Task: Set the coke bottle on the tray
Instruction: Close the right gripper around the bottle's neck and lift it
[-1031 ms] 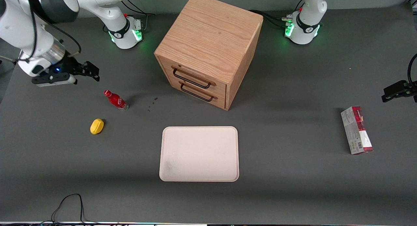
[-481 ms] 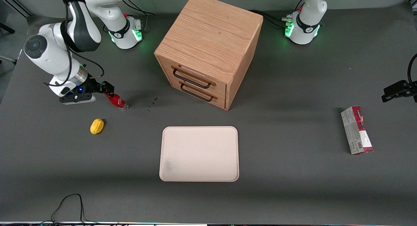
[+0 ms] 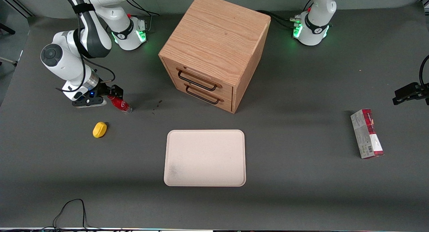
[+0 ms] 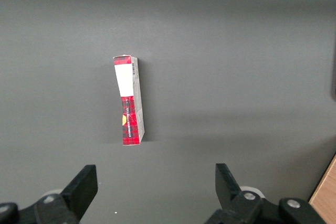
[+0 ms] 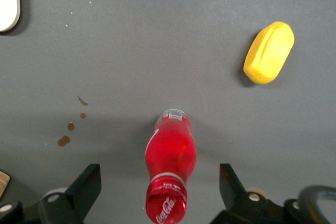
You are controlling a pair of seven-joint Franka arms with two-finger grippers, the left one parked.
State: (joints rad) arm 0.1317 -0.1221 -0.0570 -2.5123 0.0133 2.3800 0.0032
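The coke bottle [image 3: 121, 104] is small and red with a red cap and a clear base. It stands on the grey table toward the working arm's end. In the right wrist view the coke bottle [image 5: 169, 166] shows cap-first between my two black fingers. My right gripper [image 3: 114, 93] is open and hangs above the bottle's cap, with one finger [image 5: 86, 184] on each side and apart from it. The cream-beige tray [image 3: 205, 157] lies flat, nearer to the front camera than the cabinet, and holds nothing.
A yellow lump [image 3: 99, 129] lies near the bottle, nearer the front camera. A wooden drawer cabinet [image 3: 214, 51] stands mid-table. A red-and-grey carton [image 3: 366, 133] lies toward the parked arm's end. Brown spots [image 5: 71, 127] mark the table beside the bottle.
My right gripper has come down and moved toward the bottle, from well above and apart to closer above its cap. The bottle has not moved.
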